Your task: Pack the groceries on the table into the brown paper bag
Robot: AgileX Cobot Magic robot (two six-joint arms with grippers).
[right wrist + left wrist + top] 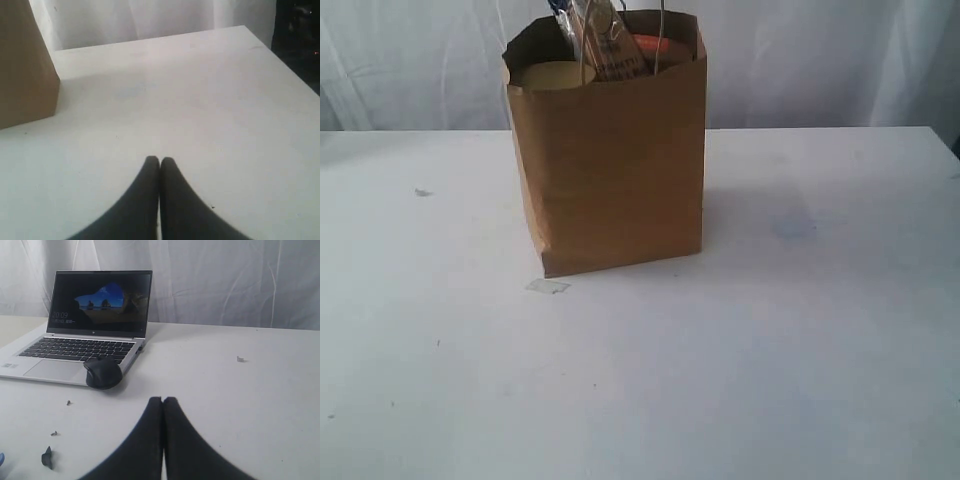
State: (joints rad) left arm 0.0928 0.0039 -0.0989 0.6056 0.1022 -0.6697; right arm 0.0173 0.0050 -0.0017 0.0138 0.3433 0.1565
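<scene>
While the right hand is clenched shut on nothing, the left hand [163, 399], nearly shut, hangs low over the worktop [800, 350], with a laptop [95, 320] and a mouse [103, 372] beyond its tips. Well ahead of the right hand [159, 159], apart from it, the paper bag [610, 170] stands upright, with a jar lid [552, 75] and a pouch [653, 45] showing inside its mouth.

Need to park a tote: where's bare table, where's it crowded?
Bare: tabletop in front of the brown paper bag and on both its sides, bar a small scrap at its front corner. Crowded: the bag's mouth, full of groceries; left wrist view shows a laptop and mouse.
</scene>
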